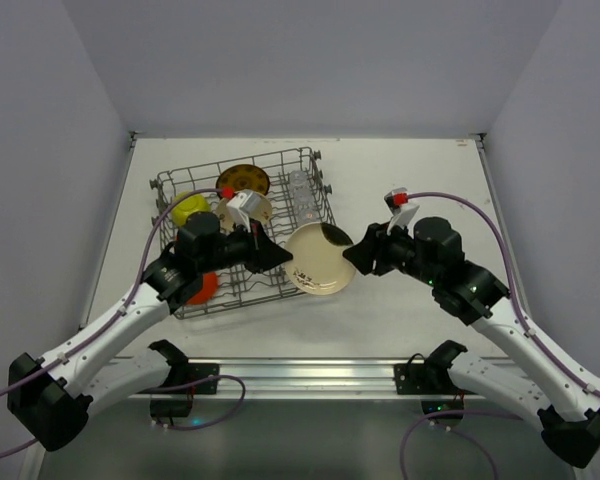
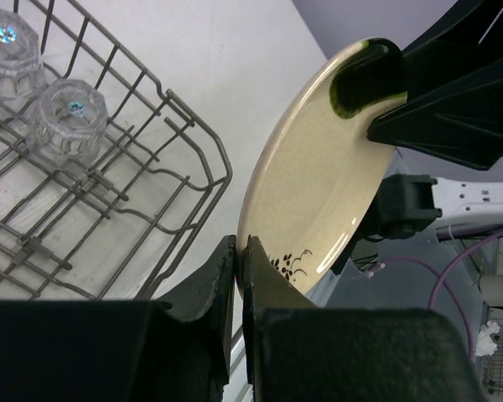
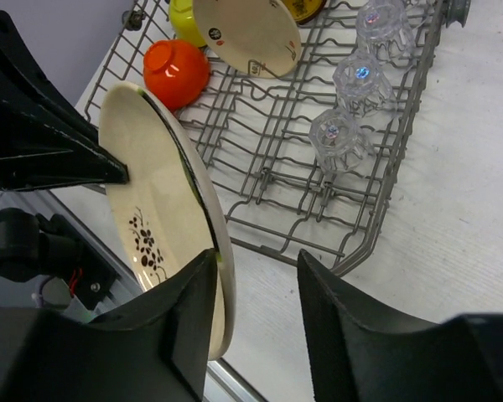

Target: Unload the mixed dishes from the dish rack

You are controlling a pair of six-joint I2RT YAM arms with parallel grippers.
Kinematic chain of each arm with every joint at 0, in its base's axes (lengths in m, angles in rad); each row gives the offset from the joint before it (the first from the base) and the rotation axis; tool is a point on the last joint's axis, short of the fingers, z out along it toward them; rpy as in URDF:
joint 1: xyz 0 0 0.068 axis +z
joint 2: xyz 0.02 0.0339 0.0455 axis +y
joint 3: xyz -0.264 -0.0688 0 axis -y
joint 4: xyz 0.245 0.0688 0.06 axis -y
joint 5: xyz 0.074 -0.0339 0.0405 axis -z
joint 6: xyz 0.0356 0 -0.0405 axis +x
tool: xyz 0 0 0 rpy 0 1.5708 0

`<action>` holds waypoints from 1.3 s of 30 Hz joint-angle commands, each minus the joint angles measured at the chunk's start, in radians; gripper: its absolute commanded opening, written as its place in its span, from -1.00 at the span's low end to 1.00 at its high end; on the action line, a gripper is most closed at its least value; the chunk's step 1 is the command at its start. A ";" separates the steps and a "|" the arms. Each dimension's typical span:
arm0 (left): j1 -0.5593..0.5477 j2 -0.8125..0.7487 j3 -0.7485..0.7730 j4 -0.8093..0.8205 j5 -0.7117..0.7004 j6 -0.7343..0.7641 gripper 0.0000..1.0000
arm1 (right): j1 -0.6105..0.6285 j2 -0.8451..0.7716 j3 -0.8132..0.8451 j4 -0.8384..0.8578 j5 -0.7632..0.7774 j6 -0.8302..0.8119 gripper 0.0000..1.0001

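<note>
The cream plate point(image 1: 318, 262) with a dark green patch at its rim and a small black sprig pattern hangs on a tilt just right of the dish rack point(image 3: 260, 193), off its near right corner, outside the wires; whether its lower rim touches the table point(image 1: 410, 180) I cannot tell. The left gripper point(image 2: 239, 272) has its fingers pressed narrow on the plate's left rim, holding it; the left wrist view shows the rim pinched between the two black pads. The right gripper point(image 3: 256, 327) meets the plate from the right side; its jaws stand wide, with the plate's right rim lying in the gap, close against one finger and apart from the other, so it has no clamp on the plate.

Inside the rack, an orange bowl point(image 3: 176, 71) sits mouth down at the near left, partly under the left arm in the top view; a lime-yellow bowl point(image 3: 183, 17) is beyond it at the far left; a second cream plate point(image 3: 247, 33) leans on edge just right of that bowl; a brown-gold patterned plate point(image 1: 243, 180) stands at the far side. Three glass cups point(image 3: 359, 77) stand upside down in a row along the rack's right side, running near to far, each close beside the next.
</note>
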 commanded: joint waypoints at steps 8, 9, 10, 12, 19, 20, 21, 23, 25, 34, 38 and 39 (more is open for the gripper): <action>-0.003 0.001 -0.029 0.207 0.085 -0.076 -1.00 | -0.002 -0.029 0.010 0.088 -0.007 -0.027 -1.00; -0.003 -0.004 -0.028 0.190 0.075 -0.071 -1.00 | -0.002 -0.041 0.001 0.093 0.005 -0.021 -1.00; -0.005 -0.010 -0.020 0.175 0.059 -0.054 -1.00 | -0.002 -0.049 -0.007 0.096 0.010 -0.010 -1.00; -0.003 -0.030 -0.005 0.091 0.003 -0.028 -0.89 | -0.004 -0.062 -0.016 0.094 0.062 -0.001 -1.00; -0.003 -0.200 0.090 -0.171 -0.397 0.088 1.00 | -0.215 -0.076 -0.062 0.076 0.082 0.139 -1.00; -0.003 -0.228 0.092 -0.187 -0.504 0.089 1.00 | -0.273 -0.079 -0.082 0.076 0.094 0.159 -1.00; -0.002 -0.277 0.094 -0.230 -0.560 0.089 1.00 | -0.299 -0.084 -0.092 0.077 0.111 0.182 -1.00; -0.002 -0.318 0.103 -0.279 -0.710 0.067 1.00 | -0.402 -0.107 -0.129 0.132 0.130 0.275 -1.00; -0.002 -0.387 0.097 -0.316 -0.749 0.066 1.00 | -0.489 -0.113 -0.198 0.194 0.070 0.367 -1.00; -0.002 -0.662 -0.014 -0.292 -0.680 0.231 1.00 | -0.806 0.232 -0.300 0.524 0.112 0.774 -1.00; -0.003 -0.751 -0.092 -0.297 -0.711 0.242 1.00 | -0.807 0.411 -0.197 0.508 0.185 0.788 -1.00; -0.003 -0.762 -0.106 -0.294 -0.711 0.239 1.00 | -0.807 0.475 -0.182 0.507 0.185 0.779 -1.00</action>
